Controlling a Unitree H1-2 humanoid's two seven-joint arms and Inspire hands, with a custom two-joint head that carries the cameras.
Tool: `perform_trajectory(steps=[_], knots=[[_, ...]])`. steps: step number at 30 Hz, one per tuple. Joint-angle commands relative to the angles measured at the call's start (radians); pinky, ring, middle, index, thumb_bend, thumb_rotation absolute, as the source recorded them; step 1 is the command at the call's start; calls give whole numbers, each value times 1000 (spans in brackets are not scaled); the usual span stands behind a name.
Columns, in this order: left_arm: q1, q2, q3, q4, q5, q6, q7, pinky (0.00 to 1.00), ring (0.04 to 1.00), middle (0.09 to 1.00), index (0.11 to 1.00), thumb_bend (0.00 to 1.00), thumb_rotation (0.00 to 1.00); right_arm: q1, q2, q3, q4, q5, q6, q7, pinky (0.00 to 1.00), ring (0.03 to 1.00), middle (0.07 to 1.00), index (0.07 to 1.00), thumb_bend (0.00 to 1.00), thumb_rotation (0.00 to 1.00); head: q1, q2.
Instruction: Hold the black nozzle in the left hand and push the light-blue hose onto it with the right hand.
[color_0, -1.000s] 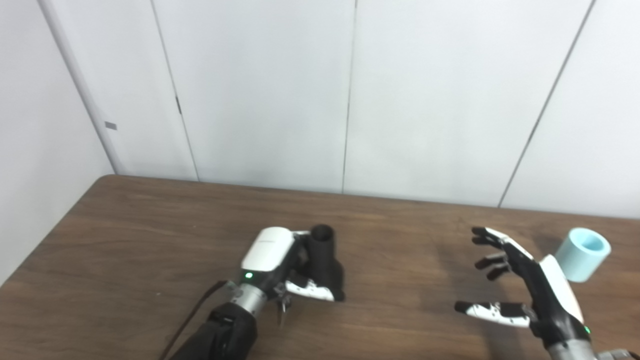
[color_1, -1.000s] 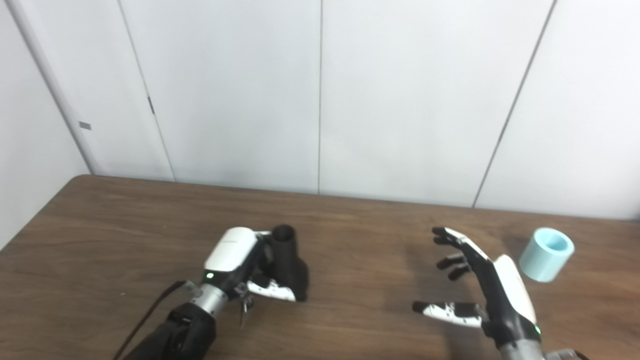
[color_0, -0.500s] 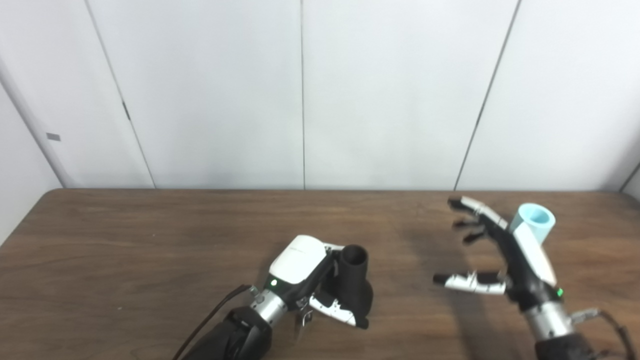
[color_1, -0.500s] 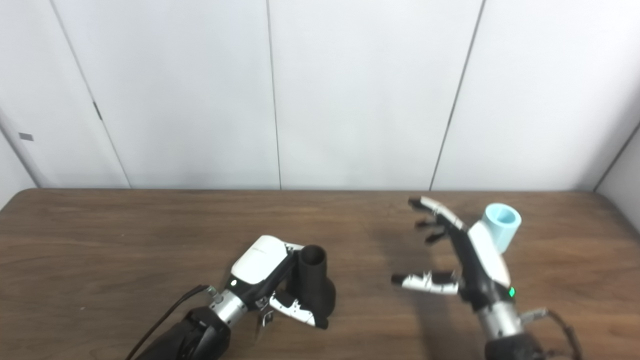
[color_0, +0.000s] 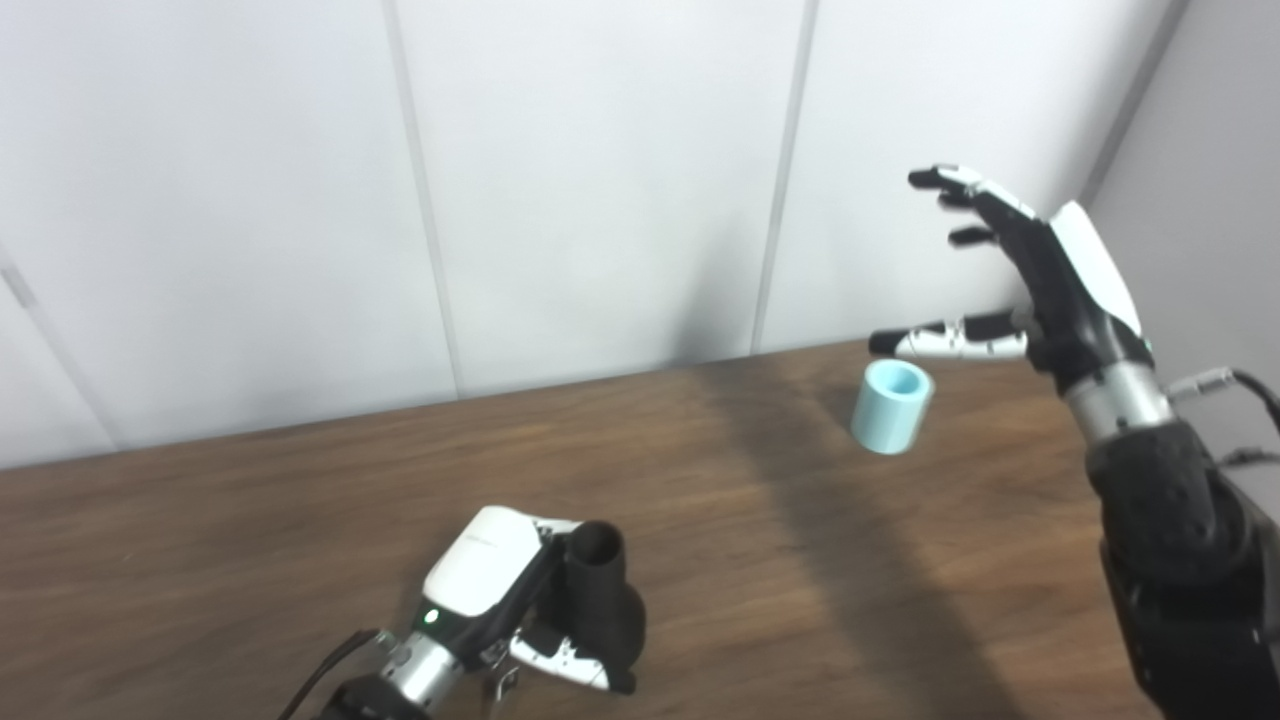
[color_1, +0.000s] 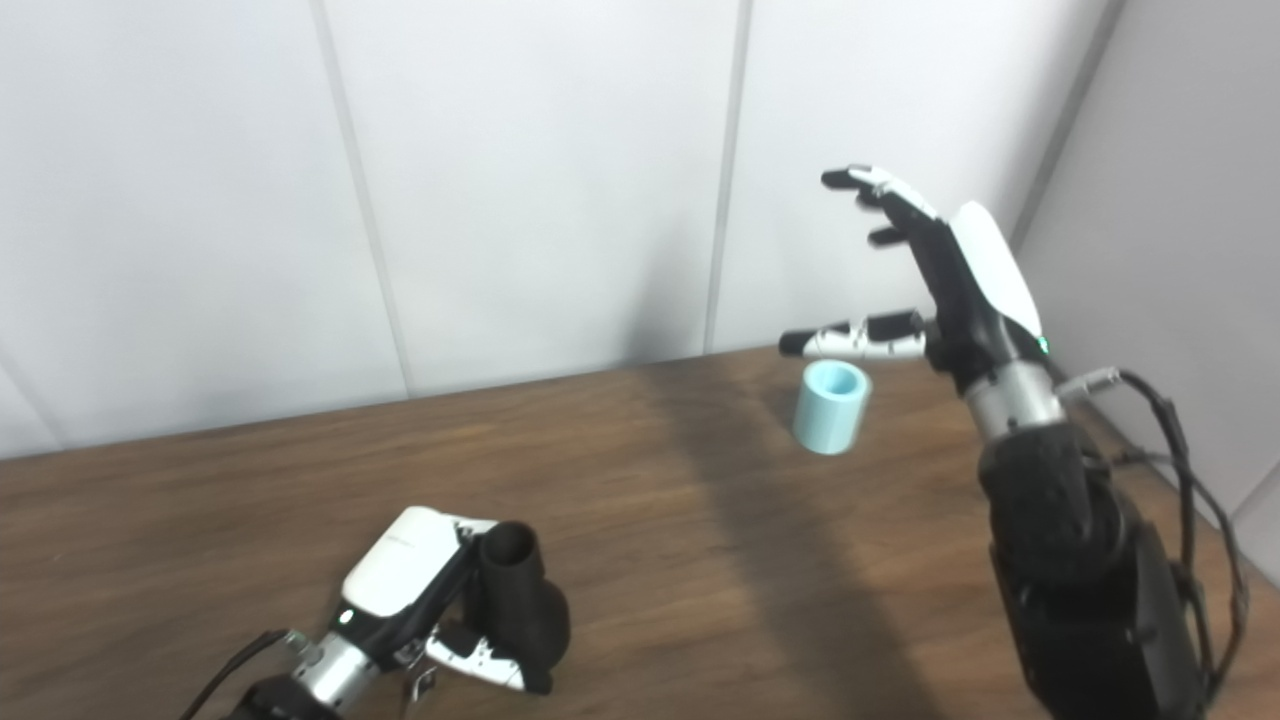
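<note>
The light-blue hose (color_0: 892, 406) is a short, thick-walled piece of tube, standing on end on the far right part of the counter (color_0: 300, 500), its open mouth tilted a little up toward the camera. It looks light, and its smooth outer wall probably offers little friction. How far the wall would give under a squeeze cannot be told from here. The best place to take it seems to be around the middle of its side wall, fingers on one side and thumb on the other, leaving the open end free to slide over the nozzle.

The black nozzle (color_0: 598, 600) looks rigid and somewhat heavier, with a narrow round neck above a wider body. The left robot hand (color_0: 520, 610) is wrapped around that wider body, low on the near part of the counter, so the open neck stands clear for the hose.

The right robot hand (color_0: 1020, 270) is raised above and just beyond the hose, fingers (color_0: 950, 185) spread and thumb stretched out, holding nothing and not touching the tube.

By count: one light-blue hose piece, one black nozzle, two robot hands, one wooden counter. The hose and nozzle lie well apart, so the joining step is not yet begun.
</note>
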Motion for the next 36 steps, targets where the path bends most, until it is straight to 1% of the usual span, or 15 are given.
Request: perform_trajectory(steps=[1, 2, 4, 7, 10, 14, 17, 19, 21, 23, 25, 26, 28, 30, 36], knots=[[106, 53, -16, 77, 14, -14, -18, 303, 375, 411, 501, 523, 0, -48, -43, -35, 67, 9, -16, -39, 903, 957, 945, 848, 804, 295, -13, -3], [106, 56, -14, 75, 13, -16, -20, 311, 381, 415, 502, 523, 0, -55, -49, -40, 100, 16, -12, -42, 906, 956, 953, 862, 816, 334, -22, -6], [106, 60, -11, 73, 12, -21, -25, 317, 387, 419, 502, 523, 0, -66, -57, -56, 152, 48, -4, -40, 877, 941, 953, 874, 831, 369, -27, -8], [106, 66, -5, 71, 5, -31, -34, 337, 414, 432, 503, 524, 0, -78, -75, -86, 240, 150, -9, -7, 905, 960, 975, 914, 816, 365, -33, -8], [107, 70, 2, 75, -9, -42, -41, 341, 416, 429, 504, 524, 0, -82, -86, -85, 296, 215, -10, 16, 898, 969, 983, 945, 815, 313, -37, -8], [109, 78, 5, 69, -8, -49, -46, 336, 406, 423, 505, 523, 0, -86, -89, -59, 358, 260, -25, 31, 899, 971, 987, 973, 803, 280, -38, -6], [111, 83, 6, 66, -3, -49, -45, 340, 409, 421, 505, 523, 0, -89, -91, -33, 388, 274, -30, 33, 852, 936, 969, 972, 826, 265, -35, -5], [113, 85, 6, 63, 1, -47, -47, 343, 411, 421, 505, 523, 0, -93, -92, -13, 405, 277, -24, 35, 856, 928, 962, 973, 828, 273, -34, -5], [114, 87, 6, 61, 2, -45, -50, 343, 414, 421, 505, 523, 0, -97, -91, 0, 422, 286, -22, 39, 851, 926, 963, 981, 787, 235, -33, -4], [117, 87, 9, 60, -2, -44, -52, 341, 411, 421, 505, 523, 0, -105, -86, 13, 454, 325, -10, 72, 846, 933, 982, 992, 779, 222, -29, -3], [120, 87, 12, 58, -4, -42, -55, 343, 413, 422, 505, 523, 0, -108, -80, 29, 472, 348, -1, 92, 813, 921, 994, 999, 782, 195, -28, -2], [122, 88, 13, 55, -5, -41, -56, 348, 415, 426, 504, 524, 0, -108, -77, 39, 485, 355, -10, 99, 830, 929, 997, 1000, 784, 169, -26, 0], [127, 89, 18, 47, -7, -38, -63, 344, 408, 424, 504, 524, 0, -107, -74, 58, 508, 361, -24, 104, 859, 943, 1000, 1000, 812, 170, -25, 3], [130, 90, 22, 39, -11, -37, -70, 328, 395, 421, 504, 523, 0, -109, -73, 72, 529, 360, -33, 101, 868, 938, 994, 1000, 871, 208, -25, 4], [137, 93, 32, 28, -17, -38, -85, 326, 396, 420, 504, 523, 0, -122, -59, 100, 616, 385, -77, 111, 912, 964, 1000, 1000, 941, 230, -21, 10]])
